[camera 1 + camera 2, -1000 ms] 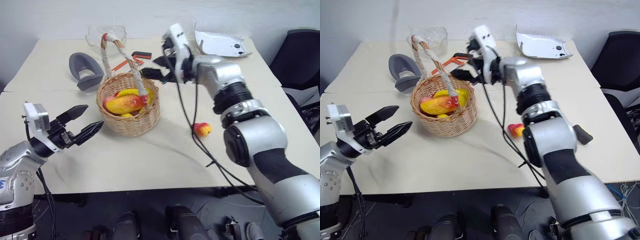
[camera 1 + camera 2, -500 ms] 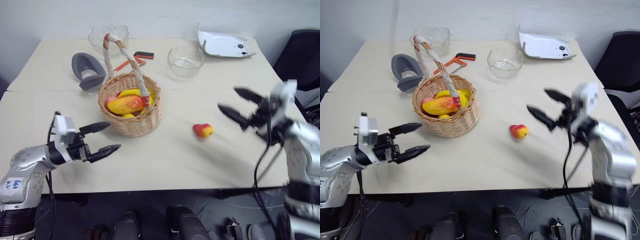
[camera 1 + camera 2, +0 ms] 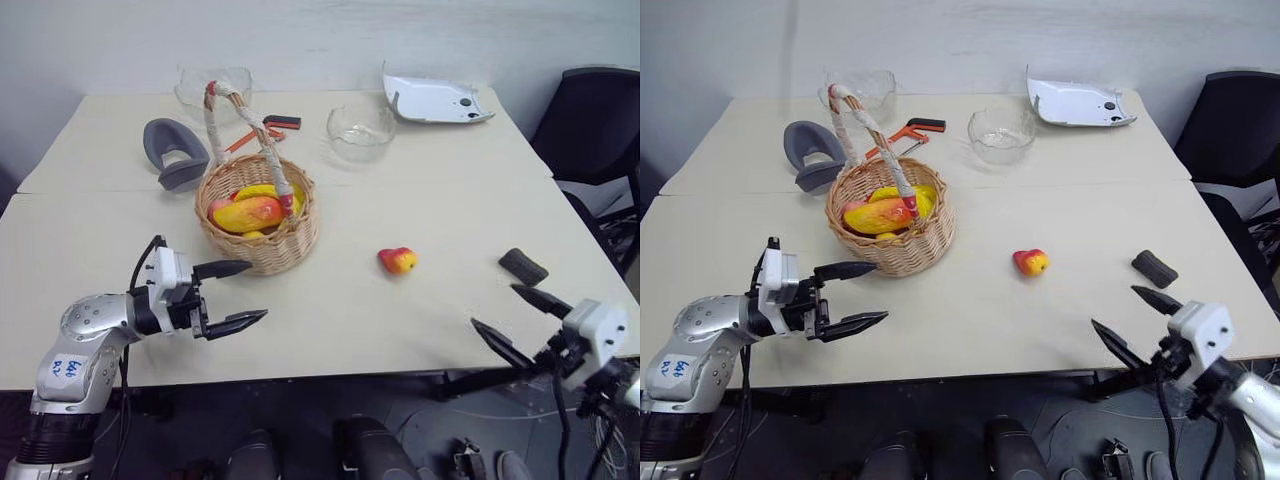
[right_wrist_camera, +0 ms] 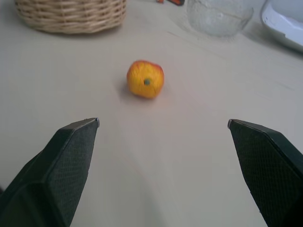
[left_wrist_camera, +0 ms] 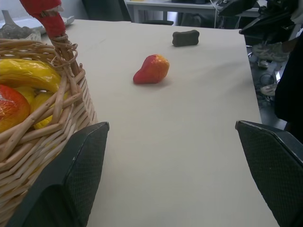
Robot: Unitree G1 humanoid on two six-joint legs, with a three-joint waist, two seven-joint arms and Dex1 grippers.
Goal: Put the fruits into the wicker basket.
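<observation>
The wicker basket [image 3: 272, 250] stands left of the table's middle and holds a yellow-orange mango [image 3: 247, 212], a banana [image 3: 262, 189] and other pieces. A small red-yellow apple [image 3: 397, 261] lies alone on the table to the basket's right; the right wrist view has this apple [image 4: 145, 79] straight ahead between the fingers. My left gripper [image 3: 257, 290] is open and empty just in front of the basket, pointing right. At the table's near right edge my right gripper [image 3: 493, 305] is open and empty, pointing at the apple from well short of it.
A small black block [image 3: 523, 266] lies near the right edge. At the back are two glass bowls [image 3: 361, 128] [image 3: 200, 85], a grey curved piece [image 3: 172, 150], an orange-handled tool [image 3: 265, 125] and a white cover [image 3: 435, 100]. A black chair [image 3: 590, 120] stands off the right side.
My right arm swung from high beside the basket back and down to the table's near right edge. The left gripper shifted right, closer to the basket's front.
</observation>
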